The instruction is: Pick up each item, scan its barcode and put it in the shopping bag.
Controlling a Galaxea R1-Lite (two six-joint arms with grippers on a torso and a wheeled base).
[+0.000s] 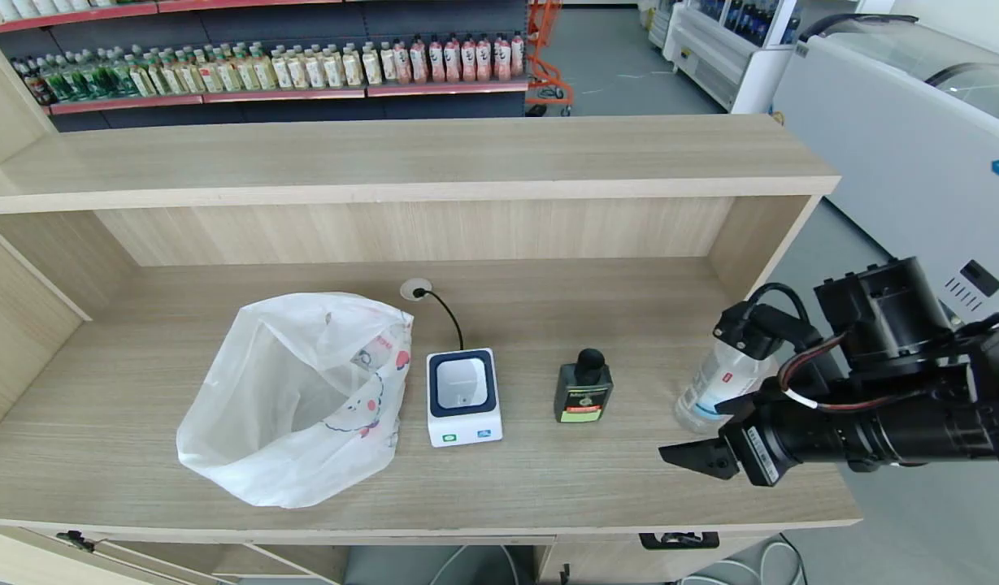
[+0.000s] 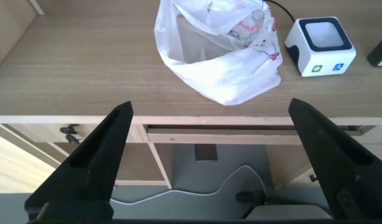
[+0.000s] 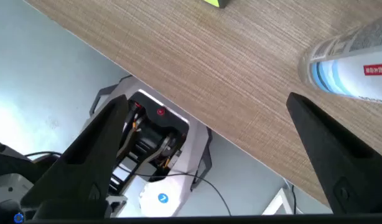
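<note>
left pincer (image 2: 211, 106): hanging open off the desk's (image 2: 85, 81) front edge, gripping nothing
right pincer (image 1: 701, 435): hovering open just beside the clear bottle (image 1: 710, 388)
clear bottle: standing at the desk's right end
dark black-capped bottle (image 1: 583, 392): sitting between clear bottle and scanner (image 1: 463, 396)
shopping bag (image 1: 296, 406): lying open just left of scanner

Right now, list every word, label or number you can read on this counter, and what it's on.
No text reads clearly.
On the clear bottle: red and blue label, print too small.
On the dark bottle: green and red label, blurred.
On the scanner: two small stickers, unreadable.
On the bag: pink cartoon print, lettering unreadable.
</note>
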